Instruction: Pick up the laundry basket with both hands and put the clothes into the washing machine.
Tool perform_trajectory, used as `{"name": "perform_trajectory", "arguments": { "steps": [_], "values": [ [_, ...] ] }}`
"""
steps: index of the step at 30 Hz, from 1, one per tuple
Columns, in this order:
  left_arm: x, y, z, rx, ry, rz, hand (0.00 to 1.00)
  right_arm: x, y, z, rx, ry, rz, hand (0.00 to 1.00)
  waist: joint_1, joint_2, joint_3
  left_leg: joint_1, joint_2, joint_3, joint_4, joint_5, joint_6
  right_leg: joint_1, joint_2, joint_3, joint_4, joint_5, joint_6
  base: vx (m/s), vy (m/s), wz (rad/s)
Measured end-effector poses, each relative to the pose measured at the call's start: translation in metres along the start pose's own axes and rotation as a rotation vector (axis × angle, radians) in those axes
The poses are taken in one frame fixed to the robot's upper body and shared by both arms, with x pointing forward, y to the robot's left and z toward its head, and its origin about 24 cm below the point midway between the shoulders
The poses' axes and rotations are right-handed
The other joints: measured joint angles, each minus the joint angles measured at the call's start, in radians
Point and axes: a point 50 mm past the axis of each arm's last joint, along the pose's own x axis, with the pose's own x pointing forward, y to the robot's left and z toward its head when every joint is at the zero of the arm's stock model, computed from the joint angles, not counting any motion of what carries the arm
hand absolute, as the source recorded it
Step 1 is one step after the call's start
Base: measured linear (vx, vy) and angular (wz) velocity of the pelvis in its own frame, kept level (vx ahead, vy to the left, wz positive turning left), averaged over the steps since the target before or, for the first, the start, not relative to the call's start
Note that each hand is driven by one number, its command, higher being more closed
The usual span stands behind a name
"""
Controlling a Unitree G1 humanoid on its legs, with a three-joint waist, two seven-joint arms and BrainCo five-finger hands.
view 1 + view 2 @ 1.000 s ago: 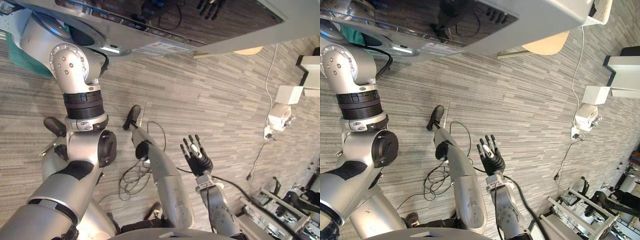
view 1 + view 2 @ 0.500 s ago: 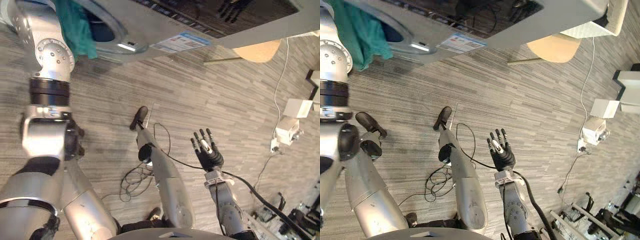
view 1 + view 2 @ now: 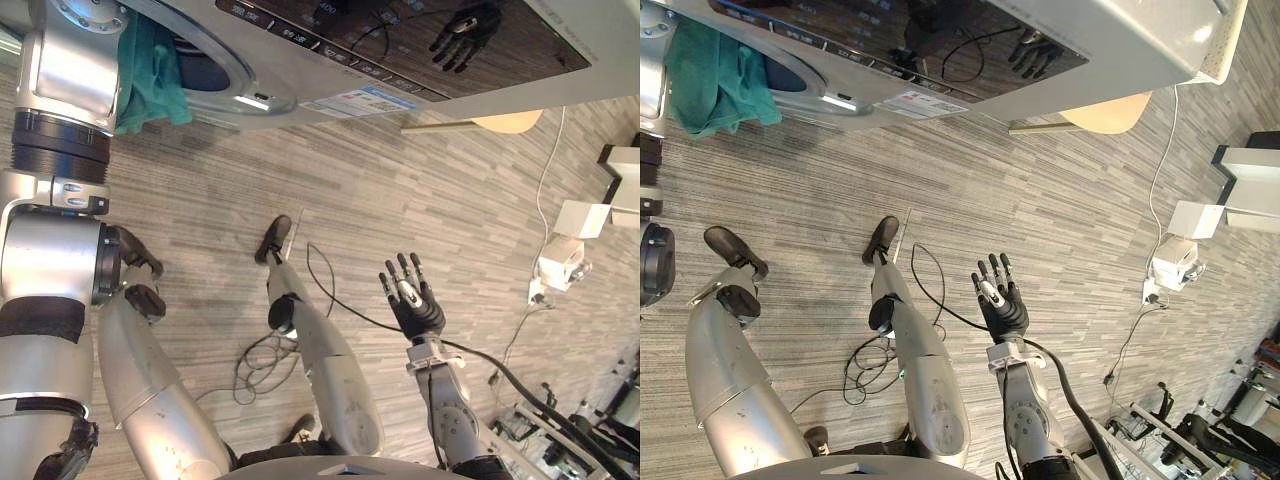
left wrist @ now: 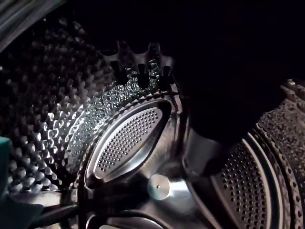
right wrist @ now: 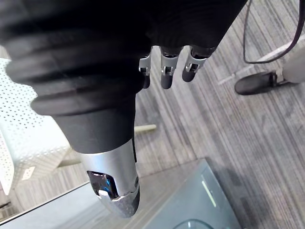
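The washing machine (image 3: 400, 40) stands ahead of me with its round door opening (image 3: 205, 62) at the upper left. My left arm reaches up into that opening. Inside the steel drum (image 4: 128, 138) my left hand (image 4: 140, 74) shows with fingers stretched out and nothing in them. A teal cloth (image 3: 150, 75) hangs out over the opening's rim beside my left arm; a bit of teal cloth (image 4: 4, 143) lies at the drum's edge. My right hand (image 3: 412, 303) is open above the floor, palm empty. A white perforated basket wall (image 5: 24, 138) shows past the right wrist.
A tan round top (image 3: 510, 122) pokes out beside the machine. White boxes (image 3: 580, 215) and a socket block with a white cord (image 3: 556, 262) lie on the striped floor at the right. Metal frames (image 3: 560, 440) stand at the lower right.
The whole view has shifted. My left arm has gone higher into the door opening, and the teal cloth now hangs over its rim. The right hand keeps its open pose.
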Motion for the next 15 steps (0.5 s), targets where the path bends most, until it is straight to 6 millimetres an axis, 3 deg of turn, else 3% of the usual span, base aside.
{"name": "perform_trajectory", "arguments": {
  "steps": [8, 15],
  "values": [
    [-0.001, -0.003, -0.001, 0.106, -0.034, -0.031, 0.0, 0.0, -0.001, 0.0, 0.007, -0.001, -0.004, 0.0, 0.003, 0.0, 0.0, 0.006, 0.0, -0.001, 0.005, -0.006, 0.001, 0.015, 0.003, 0.002, -0.017, 0.002, 0.003, 0.04, 0.009, 0.01],
    [-0.007, -0.005, -0.011, 0.36, -0.121, -0.108, 0.0, 0.0, 0.001, -0.002, 0.009, 0.007, 0.024, 0.0, 0.009, 0.0, 0.0, 0.032, -0.002, 0.005, -0.008, -0.005, 0.0, 0.029, 0.001, 0.002, -0.008, 0.002, 0.003, 0.05, 0.012, 0.0]
  ]
}}
